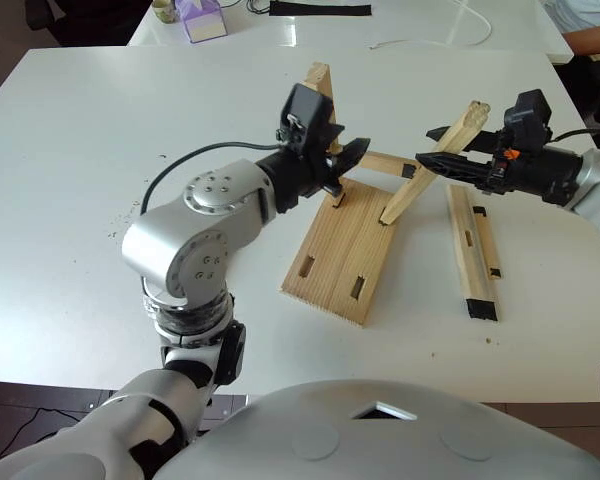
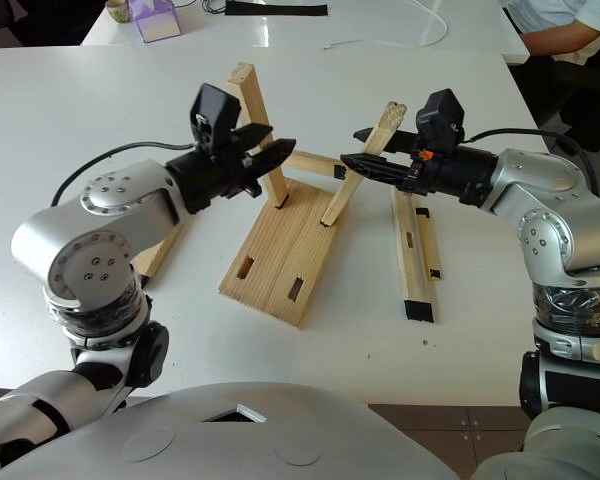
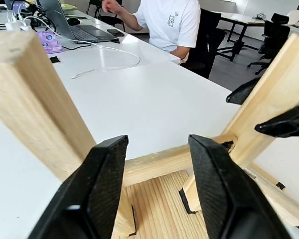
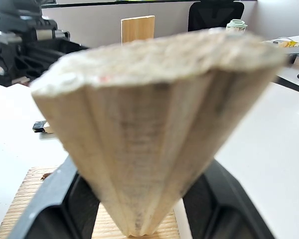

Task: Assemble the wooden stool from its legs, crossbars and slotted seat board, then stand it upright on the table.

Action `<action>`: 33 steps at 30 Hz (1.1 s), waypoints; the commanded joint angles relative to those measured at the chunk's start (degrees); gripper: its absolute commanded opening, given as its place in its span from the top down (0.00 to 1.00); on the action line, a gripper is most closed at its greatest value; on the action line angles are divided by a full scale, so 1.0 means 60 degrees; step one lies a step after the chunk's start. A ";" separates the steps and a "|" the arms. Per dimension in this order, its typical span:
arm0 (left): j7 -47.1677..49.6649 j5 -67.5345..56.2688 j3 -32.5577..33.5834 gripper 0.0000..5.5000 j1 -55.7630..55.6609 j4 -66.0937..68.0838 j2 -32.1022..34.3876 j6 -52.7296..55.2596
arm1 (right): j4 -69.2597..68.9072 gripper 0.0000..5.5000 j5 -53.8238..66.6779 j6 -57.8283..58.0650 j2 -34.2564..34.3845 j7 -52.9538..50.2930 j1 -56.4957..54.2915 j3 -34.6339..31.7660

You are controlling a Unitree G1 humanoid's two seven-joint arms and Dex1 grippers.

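The slotted seat board point(image 1: 332, 255) lies flat on the white table point(image 1: 100, 120). Two legs stand tilted in its far slots: the left leg point(image 1: 323, 95) and the right leg point(image 1: 458, 128), joined by a crossbar point(image 1: 385, 163). My left gripper point(image 1: 348, 165) is open, its fingers point(image 3: 102, 184) spread along the crossbar point(image 3: 159, 162) right beside the left leg point(image 3: 35, 104). From the right, my right gripper point(image 1: 427, 148) is shut on the right leg point(image 4: 149, 124) at about mid-height.
A leg and a crossbar lie flat on the table right of the board. Another wooden piece point(image 2: 158, 252) shows under my left arm. A tissue box point(image 1: 200, 18), a black strip point(image 1: 320, 9) and a white cable point(image 1: 430, 40) sit on the far table.
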 commanded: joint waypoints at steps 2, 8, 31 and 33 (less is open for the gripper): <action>0.0350 0.0556 -0.0992 0.77 0.0002 0.0506 0.0074 -0.0911 | 0.0068 0.63 -0.0931 -0.0069 -0.0173 -0.0056 0.0028 0.0517; 0.0471 0.1217 -0.1484 0.95 -0.0589 0.1427 -0.0074 -0.2360 | 0.0109 0.63 -0.0987 -0.0130 -0.0125 0.0023 -0.0058 0.0690; 0.1115 0.0379 0.2717 1.00 -0.1845 -0.0560 -0.0134 -0.2643 | 0.0406 0.63 -0.0988 -0.0136 -0.0116 0.0213 -0.0767 0.0922; 0.1265 0.0490 0.4152 1.00 -0.2458 -0.0356 0.0875 -0.2665 | 0.0488 0.63 -0.1018 -0.0155 -0.0200 0.0277 -0.0755 0.0872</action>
